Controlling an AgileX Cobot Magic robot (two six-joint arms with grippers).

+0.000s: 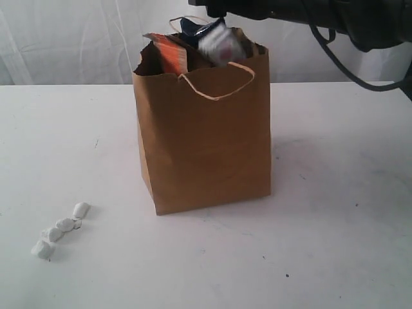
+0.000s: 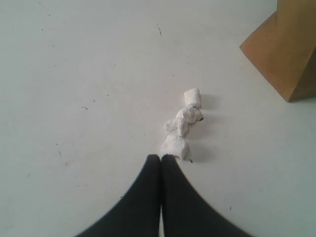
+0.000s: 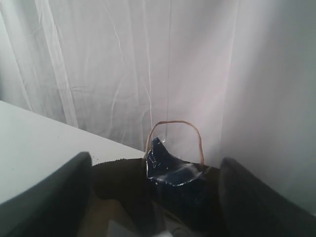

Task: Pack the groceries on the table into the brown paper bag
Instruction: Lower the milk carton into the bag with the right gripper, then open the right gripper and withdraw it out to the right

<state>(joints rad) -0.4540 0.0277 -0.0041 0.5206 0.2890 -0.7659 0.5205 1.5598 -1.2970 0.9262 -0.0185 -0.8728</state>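
Note:
The brown paper bag (image 1: 206,141) stands upright in the middle of the table (image 1: 335,212). An orange-labelled pouch (image 1: 172,55), a white-blue pack (image 1: 220,44) and a dark blue packet (image 1: 192,26) stick out of its top. Several white wrapped sweets (image 1: 61,228) lie in a row at the front left. My left gripper (image 2: 161,157) is shut and empty, its tips high above the table, well away from the sweets (image 2: 181,128). My right gripper (image 3: 155,197) hovers over the bag's mouth (image 3: 118,177), open. The dark blue packet (image 3: 170,170) stands beyond its fingers (image 3: 49,197), touching neither.
The right arm (image 1: 309,13) reaches in from the top right above the bag. A white curtain (image 1: 64,38) hangs behind the table. A corner of the bag (image 2: 286,49) shows in the left wrist view, well away from the sweets.

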